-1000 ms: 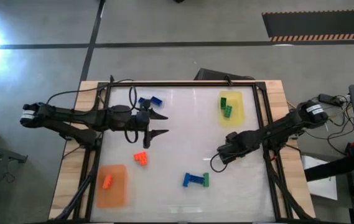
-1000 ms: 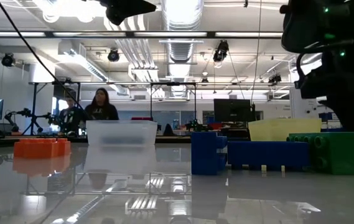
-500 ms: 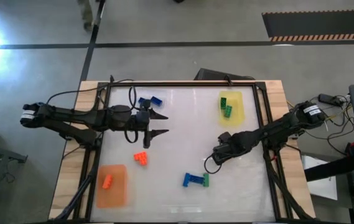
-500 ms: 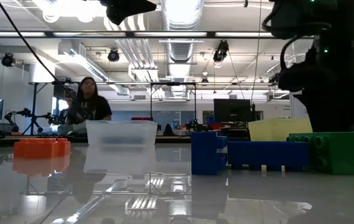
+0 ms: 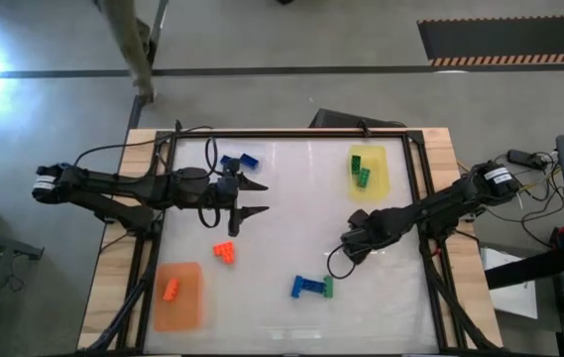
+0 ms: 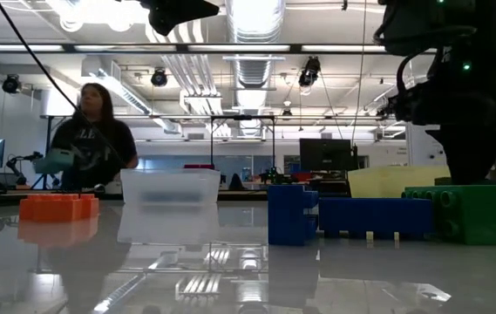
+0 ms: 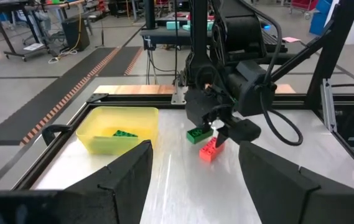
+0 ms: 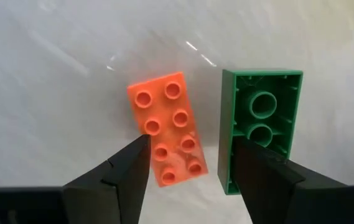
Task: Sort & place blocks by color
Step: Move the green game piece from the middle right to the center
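Note:
My right gripper (image 8: 192, 174) points straight down, open, above an orange block (image 8: 167, 130) lying studs up and a green block (image 8: 260, 127) lying hollow side up on the white table. In the left wrist view these two blocks (image 7: 204, 142) lie just under it. In the high view my right gripper (image 5: 344, 250) hides them. Other blocks: blue ones (image 5: 240, 162), green ones (image 5: 361, 171) in the yellow bin, an orange one (image 5: 225, 252), an orange one (image 5: 171, 290) in the orange bin, and a blue and green group (image 5: 311, 288). My left gripper (image 5: 259, 196) waits open, level, above the table.
The yellow bin (image 5: 385, 184) lies far right, the orange bin (image 5: 190, 307) near left, and a clear bin (image 6: 169, 199) far left. A black frame (image 5: 291, 133) rims the table. A person (image 6: 95, 139) walks beyond the far edge.
My right gripper has rolled about the line it points along while staying over the orange and green blocks. In the low view its dark bulk has shifted at the right. A person has walked along beyond the table's far edge.

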Available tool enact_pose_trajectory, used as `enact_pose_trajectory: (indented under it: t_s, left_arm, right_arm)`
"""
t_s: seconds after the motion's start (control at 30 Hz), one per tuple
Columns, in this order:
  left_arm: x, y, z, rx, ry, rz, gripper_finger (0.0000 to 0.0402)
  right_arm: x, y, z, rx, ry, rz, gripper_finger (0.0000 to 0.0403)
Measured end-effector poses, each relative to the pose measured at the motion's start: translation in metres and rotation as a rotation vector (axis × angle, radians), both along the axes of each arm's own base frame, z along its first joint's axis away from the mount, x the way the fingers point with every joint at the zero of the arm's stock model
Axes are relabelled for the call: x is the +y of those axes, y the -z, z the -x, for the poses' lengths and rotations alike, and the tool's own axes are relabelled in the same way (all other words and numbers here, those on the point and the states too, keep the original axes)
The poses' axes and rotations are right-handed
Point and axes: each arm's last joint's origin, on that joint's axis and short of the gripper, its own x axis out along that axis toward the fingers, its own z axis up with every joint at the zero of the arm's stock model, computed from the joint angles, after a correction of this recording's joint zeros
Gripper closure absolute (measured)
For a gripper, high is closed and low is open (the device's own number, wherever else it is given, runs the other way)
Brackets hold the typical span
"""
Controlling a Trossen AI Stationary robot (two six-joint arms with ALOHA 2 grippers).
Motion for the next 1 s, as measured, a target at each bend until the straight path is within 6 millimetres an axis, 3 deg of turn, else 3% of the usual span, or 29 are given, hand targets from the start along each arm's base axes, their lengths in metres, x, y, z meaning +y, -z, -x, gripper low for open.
enact_pose_trajectory:
  t_s: [0.13, 0.5, 0.57, 0.77, 1.0]
  left_arm:
    - [0.000, 0.000, 0.000, 0.000, 0.000, 0.000, 0.0178]
    - [0.000, -0.001, 0.000, -0.011, -0.001, 0.004, 0.0178]
    - [0.000, -0.001, -0.004, -0.031, 0.000, 0.007, 0.0178]
    - [-0.002, 0.016, -0.029, -0.027, 0.001, 0.004, 0.0178]
    - [-0.012, 0.039, -0.055, -0.018, 0.109, 0.043, 0.0178]
  right_arm:
    - [0.000, -0.001, -0.002, -0.018, -0.133, 0.019, 0.0197]
    - [-0.006, -0.015, 0.001, -0.080, -0.120, 0.013, 0.0197]
    - [-0.006, -0.022, -0.002, -0.173, -0.147, 0.026, 0.0197]
    - [0.010, -0.053, -0.028, -0.594, -0.520, 0.266, 0.0197]
    - [0.018, -0.069, -0.056, -0.850, -0.780, 0.496, 0.0197]
